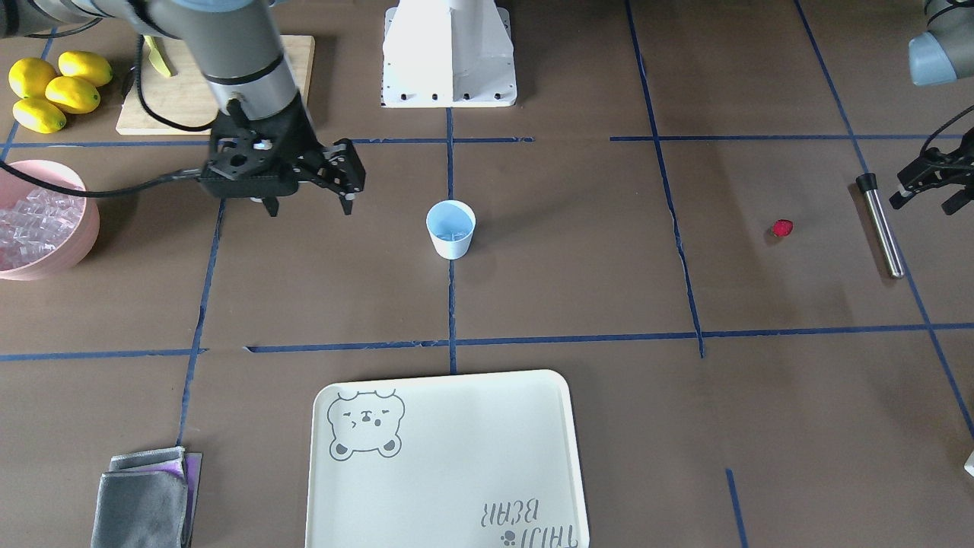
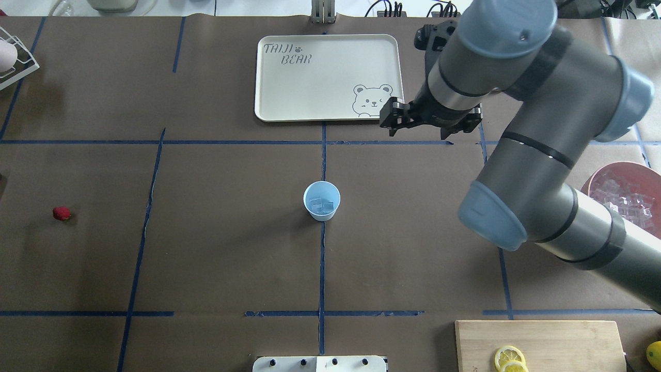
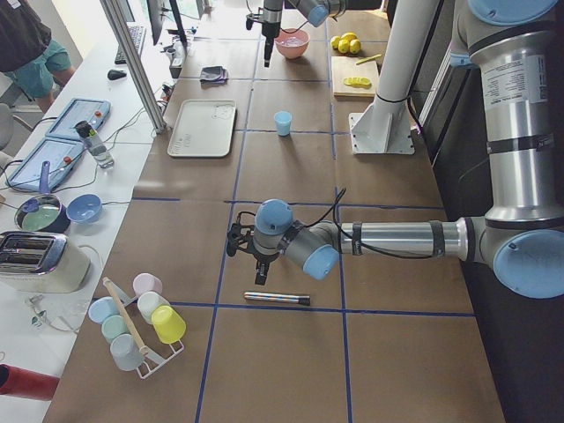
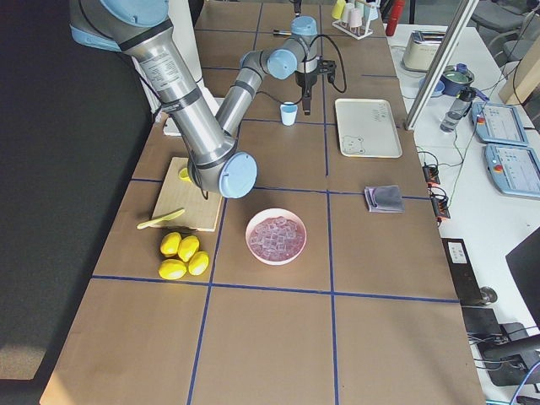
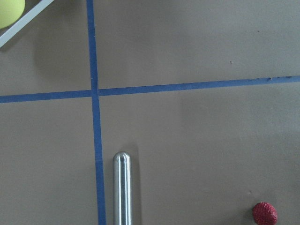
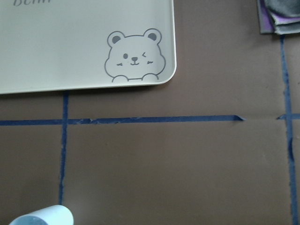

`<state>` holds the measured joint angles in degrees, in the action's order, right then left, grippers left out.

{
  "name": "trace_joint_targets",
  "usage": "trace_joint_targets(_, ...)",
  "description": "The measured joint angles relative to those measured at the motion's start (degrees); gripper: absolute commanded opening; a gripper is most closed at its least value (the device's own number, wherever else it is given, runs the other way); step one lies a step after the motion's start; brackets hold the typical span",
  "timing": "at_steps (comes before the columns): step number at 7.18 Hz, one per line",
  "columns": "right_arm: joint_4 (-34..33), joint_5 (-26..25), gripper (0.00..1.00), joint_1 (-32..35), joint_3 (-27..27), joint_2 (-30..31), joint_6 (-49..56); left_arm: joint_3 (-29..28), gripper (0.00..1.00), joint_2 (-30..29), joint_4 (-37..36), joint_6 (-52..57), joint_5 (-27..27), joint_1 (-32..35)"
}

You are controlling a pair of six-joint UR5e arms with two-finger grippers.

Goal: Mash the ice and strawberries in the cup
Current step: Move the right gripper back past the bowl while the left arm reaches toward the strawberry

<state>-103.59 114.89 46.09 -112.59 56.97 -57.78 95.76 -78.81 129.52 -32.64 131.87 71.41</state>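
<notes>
At counter (image 2: pixel 232 258) centre, cup (image 2: pixel 321 201) holding ice (image 2: pixel 321 205); strawberry (image 2: pixel 61 213) loose far left near metal rod (image 1: pixel 883 228); left hand (image 1: pixel 927 199) wide, empty, close by; right hand (image 1: pixel 308 207) wide, empty; step judged: berry fetch, needing a gentle, accurate pinch.

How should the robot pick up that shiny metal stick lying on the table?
Grip the metal stick around the middle of its shaft, coming straight down, one finger on each long side. It lies flat and is long, thin and round, so an end grab would probably let it tip. The open left gripper is nearest.
</notes>
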Motion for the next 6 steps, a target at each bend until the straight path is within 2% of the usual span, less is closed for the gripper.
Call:
trace_joint_targets(3, 0.3, 9.1, 1.00, 12.2, -1.9, 8.8, 17.5, 4.8, 0.98, 1.2, 1.8, -12.8, -7.6, -10.0)
trace_joint_targets(6, 0.5, 12.6, 1.00, 19.8, -2.1, 15.9, 29.2, 7.3, 0.97, 1.3, 2.1, -25.8, -16.4, -21.6)
